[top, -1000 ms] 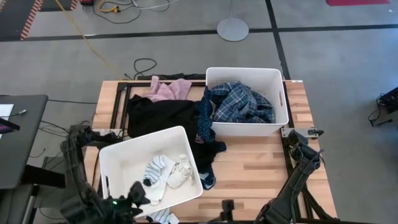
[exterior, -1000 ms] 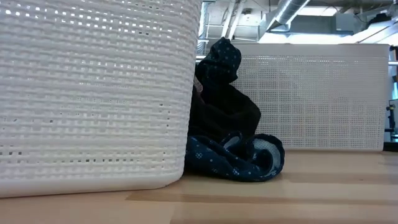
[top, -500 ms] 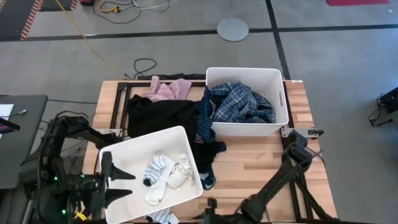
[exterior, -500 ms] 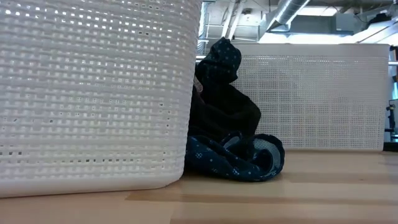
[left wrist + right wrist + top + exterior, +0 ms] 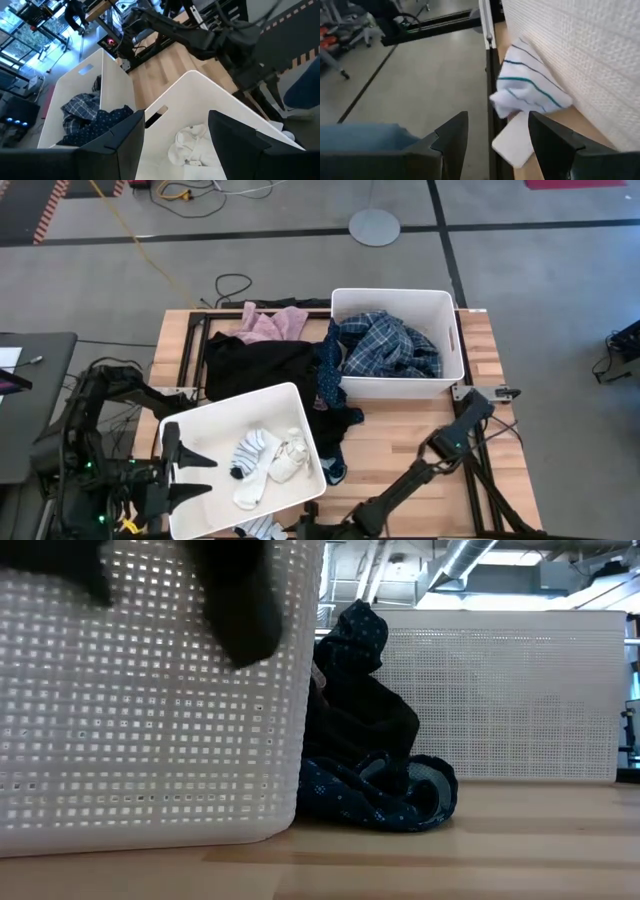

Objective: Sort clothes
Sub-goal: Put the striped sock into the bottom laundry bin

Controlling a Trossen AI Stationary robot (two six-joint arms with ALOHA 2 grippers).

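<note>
While the clothes lie as they did half a second ago, only the right arm has shifted.
Socks: white and striped pair [image 5: 268,460] inside the near bin [image 5: 190,432]; another striped sock [image 5: 532,94] lies at the table edge just beside that bin's wall.
Plaid shirt: [image 5: 388,343] in the far bin [image 5: 447,308].
Other clothes: black garment [image 5: 250,366], pink garment [image 5: 270,324] and dark blue patterned piece [image 5: 330,395] on the table between the bins.
Left gripper: [image 5: 190,476] fingers apart, holding nothing, over the near bin's left rim, unmoved.
Right gripper: [image 5: 497,137] fingers apart, empty, at the table's front edge; mostly cut off in the high view.
Right arm: elbow now farther in over the table.
Low view: near bin blocks most of the table.
</note>
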